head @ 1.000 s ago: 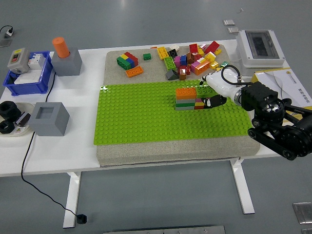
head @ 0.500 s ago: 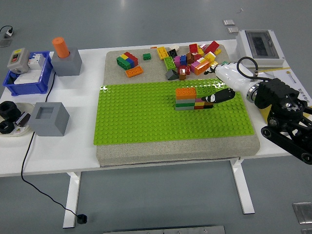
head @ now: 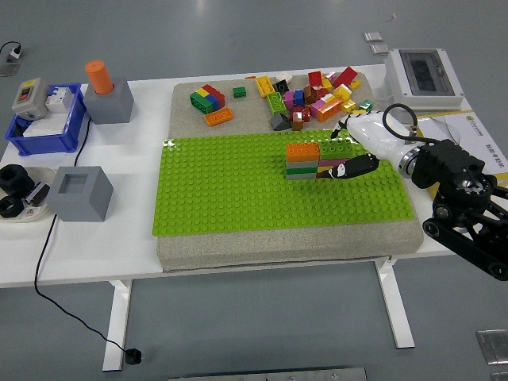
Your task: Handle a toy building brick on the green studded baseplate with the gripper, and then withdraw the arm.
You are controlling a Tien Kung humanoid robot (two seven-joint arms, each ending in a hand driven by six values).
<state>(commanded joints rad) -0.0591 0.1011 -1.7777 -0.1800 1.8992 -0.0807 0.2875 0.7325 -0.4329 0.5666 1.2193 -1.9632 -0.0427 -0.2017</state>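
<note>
The green studded baseplate (head: 238, 186) lies on a grey mat. On its right part stands a small brick stack (head: 304, 161) with an orange top and green, grey, pink and yellow pieces. A green brick (head: 336, 148) sits on the stack's right end. My right hand (head: 343, 152), white with black fingers, reaches in from the right and brackets that end. Its thumb (head: 352, 166) lies on the near side and a fingertip (head: 338, 133) on the far side, spread, not closed on the brick. The left arm is out of view.
A heap of loose bricks (head: 317, 95) and a small block (head: 208, 98) lie on the mat behind the baseplate. Two grey blocks (head: 79, 193), a blue bin (head: 48, 123) and black rolls (head: 14, 190) are at the left. A white box (head: 425, 75) stands at the right.
My right hand pulled back to the right, uncovering the green brick on the stack, then came a little left again. The brick stayed in place.
</note>
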